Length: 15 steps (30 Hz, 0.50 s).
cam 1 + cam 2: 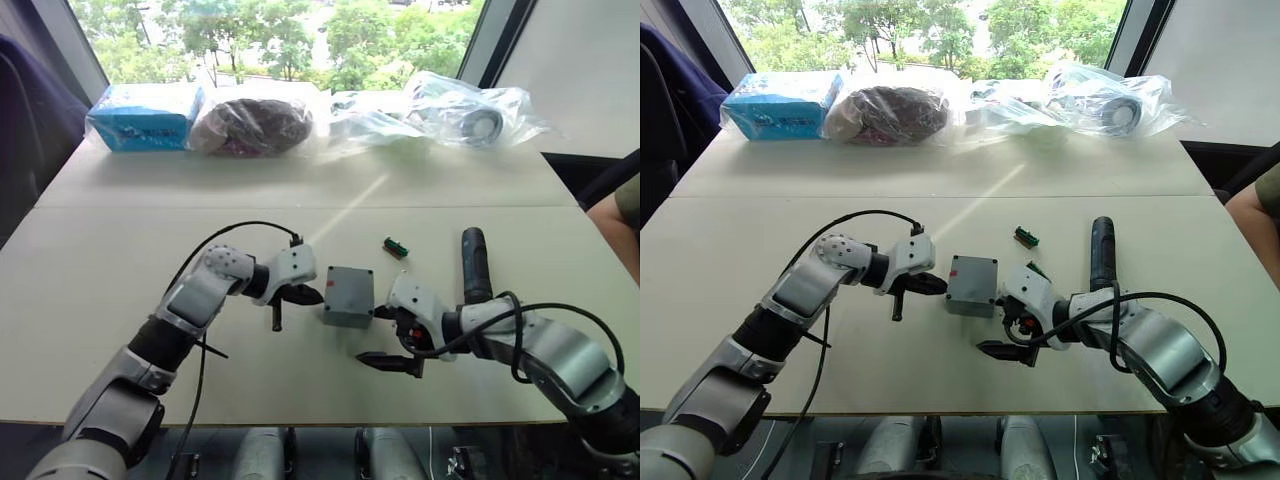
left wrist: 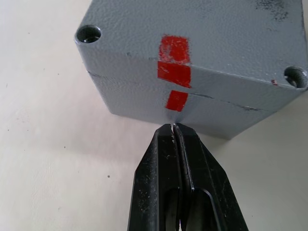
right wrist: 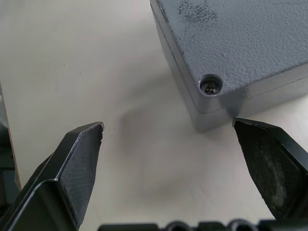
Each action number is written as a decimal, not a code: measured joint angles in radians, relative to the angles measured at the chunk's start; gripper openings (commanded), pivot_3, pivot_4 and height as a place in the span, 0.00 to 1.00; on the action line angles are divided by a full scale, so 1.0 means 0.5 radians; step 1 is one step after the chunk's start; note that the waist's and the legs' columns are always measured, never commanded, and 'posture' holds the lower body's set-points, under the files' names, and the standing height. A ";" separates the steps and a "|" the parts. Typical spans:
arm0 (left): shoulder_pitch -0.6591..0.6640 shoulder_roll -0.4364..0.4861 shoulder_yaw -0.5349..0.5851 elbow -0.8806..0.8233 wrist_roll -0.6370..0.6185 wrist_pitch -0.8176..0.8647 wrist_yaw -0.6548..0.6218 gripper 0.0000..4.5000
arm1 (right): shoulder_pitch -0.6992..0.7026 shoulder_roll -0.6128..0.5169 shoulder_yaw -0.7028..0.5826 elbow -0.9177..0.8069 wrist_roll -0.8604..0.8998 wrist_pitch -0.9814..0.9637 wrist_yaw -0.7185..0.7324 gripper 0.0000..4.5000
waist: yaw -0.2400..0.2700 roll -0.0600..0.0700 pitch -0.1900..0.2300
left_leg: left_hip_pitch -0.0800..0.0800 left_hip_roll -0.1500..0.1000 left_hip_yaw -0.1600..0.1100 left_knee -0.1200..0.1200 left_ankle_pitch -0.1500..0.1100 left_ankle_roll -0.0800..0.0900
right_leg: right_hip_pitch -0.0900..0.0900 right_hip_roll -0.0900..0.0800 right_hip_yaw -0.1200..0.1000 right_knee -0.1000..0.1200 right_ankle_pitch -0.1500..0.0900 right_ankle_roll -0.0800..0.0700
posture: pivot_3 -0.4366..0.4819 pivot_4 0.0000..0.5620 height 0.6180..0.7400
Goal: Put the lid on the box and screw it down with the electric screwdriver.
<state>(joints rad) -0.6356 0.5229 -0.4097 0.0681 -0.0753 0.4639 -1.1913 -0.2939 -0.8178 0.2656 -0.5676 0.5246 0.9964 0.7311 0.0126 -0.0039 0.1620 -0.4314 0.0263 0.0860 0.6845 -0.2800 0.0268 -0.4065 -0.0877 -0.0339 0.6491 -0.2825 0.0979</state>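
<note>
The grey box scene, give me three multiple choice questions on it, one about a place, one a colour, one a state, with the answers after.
1. Where does the electric screwdriver lie?
A. On the table, on the robot's right of the box
B. On top of the box
C. Beside the blue carton

2. What colour is the mark on the box's side?
A. Green
B. Red
C. Yellow

3. How are the grippers?
A. Both open
B. Both shut
C. Left gripper shut, right gripper open

Answers: 1 A, it rests on the tabletop past the right arm. 2 B, red patches show on the wall. 3 C, left fingers meet, right fingers spread.

Box (image 1: 349, 296) hemmed by both grippers; table (image 1: 120, 260) beyond lies open.
</note>
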 measured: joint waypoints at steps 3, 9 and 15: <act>0.005 0.029 -0.001 -0.026 -0.005 0.006 -0.024 0.00 | 0.000 0.003 -0.008 0.000 0.001 0.000 0.002 1.00 | -0.001 0.000 0.000 | 0.000 0.000 0.000 0.000 0.000 0.000 | 0.000 0.000 0.000 0.000 0.000 0.000 | 0.48 0.27 1.00; 0.006 0.112 0.096 -0.034 -0.094 0.075 -0.078 0.00 | 0.035 -0.121 -0.312 -0.036 0.047 -0.027 0.056 1.00 | 0.000 0.000 0.000 | 0.000 0.000 0.000 0.000 0.000 0.000 | 0.000 0.000 0.000 0.000 0.000 0.000 | 0.48 0.27 1.00; -0.070 0.105 0.326 -0.074 -0.363 0.247 -0.129 0.00 | 0.084 -0.013 -0.621 0.186 0.018 -0.203 -0.038 1.00 | 0.002 -0.001 -0.001 | 0.000 0.000 0.000 0.000 0.001 -0.001 | 0.001 0.000 0.000 0.001 0.000 0.000 | 0.48 0.27 1.00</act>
<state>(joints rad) -0.6706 0.5756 -0.2467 0.0313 -0.2567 0.5875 -1.2556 -0.2517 -0.8241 -0.0448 -0.4746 0.5336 0.8949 0.7121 0.0137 -0.0047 0.1616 -0.4312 0.0261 0.0859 0.6845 -0.2795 0.0260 -0.4059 -0.0877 -0.0341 0.6494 -0.2825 0.0979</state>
